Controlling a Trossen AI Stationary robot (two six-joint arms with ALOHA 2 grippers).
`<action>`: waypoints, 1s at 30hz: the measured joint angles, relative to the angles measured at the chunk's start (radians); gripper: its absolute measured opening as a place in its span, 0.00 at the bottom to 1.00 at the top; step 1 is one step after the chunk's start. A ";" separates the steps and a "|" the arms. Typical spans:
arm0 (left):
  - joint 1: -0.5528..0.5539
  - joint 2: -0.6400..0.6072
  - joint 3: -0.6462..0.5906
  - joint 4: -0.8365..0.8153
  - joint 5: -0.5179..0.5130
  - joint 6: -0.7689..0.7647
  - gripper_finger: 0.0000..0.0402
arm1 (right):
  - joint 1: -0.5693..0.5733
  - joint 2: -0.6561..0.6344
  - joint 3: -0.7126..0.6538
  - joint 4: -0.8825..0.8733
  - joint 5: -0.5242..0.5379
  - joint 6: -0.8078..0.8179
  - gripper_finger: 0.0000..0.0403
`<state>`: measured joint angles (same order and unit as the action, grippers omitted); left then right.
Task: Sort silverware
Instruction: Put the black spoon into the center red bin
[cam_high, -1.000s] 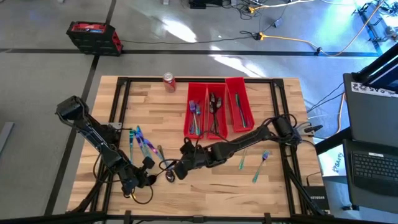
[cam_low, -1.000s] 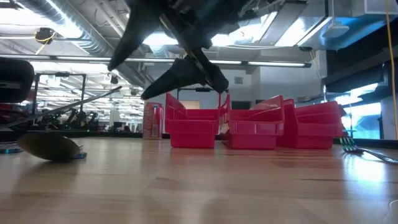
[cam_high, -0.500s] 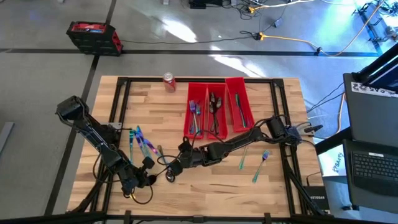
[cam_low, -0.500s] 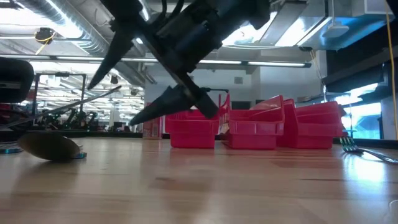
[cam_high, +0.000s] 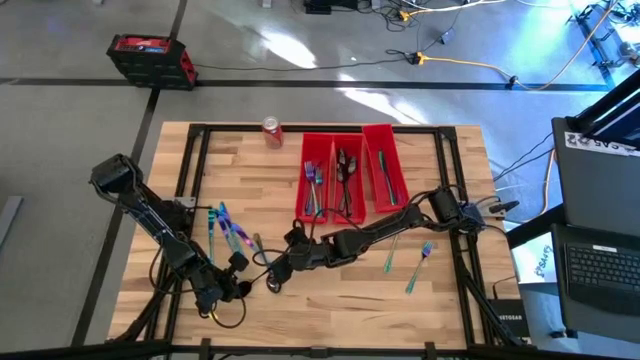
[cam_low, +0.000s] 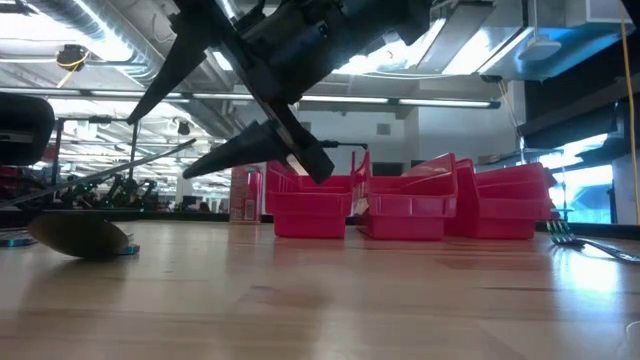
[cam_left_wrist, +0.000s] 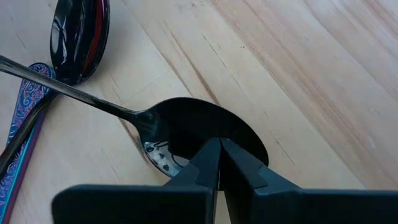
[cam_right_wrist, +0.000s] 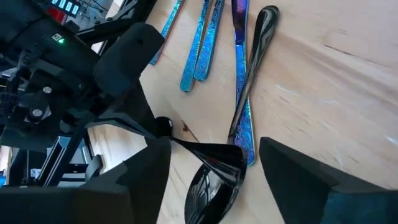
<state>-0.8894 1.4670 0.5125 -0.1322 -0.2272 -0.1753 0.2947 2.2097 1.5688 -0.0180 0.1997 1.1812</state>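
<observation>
My right gripper (cam_high: 272, 277) is open and hangs low over the table's near middle; its two fingers (cam_low: 158, 148) slant down toward the left. In the right wrist view a dark spoon (cam_right_wrist: 214, 180) lies on the wood between its fingers, untouched. My left gripper (cam_left_wrist: 219, 152) is shut, with its tips over the bowl of a dark spoon (cam_left_wrist: 205, 127). Iridescent blue forks and knives (cam_high: 228, 232) lie flat beside it. Three red bins (cam_high: 347, 180) hold sorted pieces. Another spoon bowl (cam_low: 80, 235) rests on the table. My left gripper's shut fingertips (cam_left_wrist: 211, 155) stand over the near rim of the spoon's bowl (cam_left_wrist: 186, 134), and the spoon is tilted with its handle raised off the wood. I cannot tell whether they touch it.
A red soda can (cam_high: 271, 131) stands at the far edge, left of the bins. A loose fork (cam_high: 420, 265) and another iridescent piece (cam_high: 390, 255) lie at the near right. Bare wood lies between the two arms and the near edge.
My right gripper has moved toward the table's left, closer to the spoon beside my left gripper. It has tipped a little and stayed open. The silverware has not moved.
</observation>
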 joint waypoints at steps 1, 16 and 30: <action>0.000 0.000 0.000 0.000 0.000 0.000 0.00 | 0.000 0.000 0.000 0.002 0.000 0.000 0.54; 0.000 0.000 0.000 0.000 -0.001 -0.008 0.00 | 0.002 0.000 0.000 -0.001 -0.009 0.019 0.36; 0.000 0.000 0.000 0.000 -0.012 -0.013 0.00 | 0.002 0.068 0.002 0.082 -0.060 0.071 0.36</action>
<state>-0.8894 1.4673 0.5121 -0.1326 -0.2389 -0.1879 0.2966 2.2776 1.5703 0.0638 0.1395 1.2521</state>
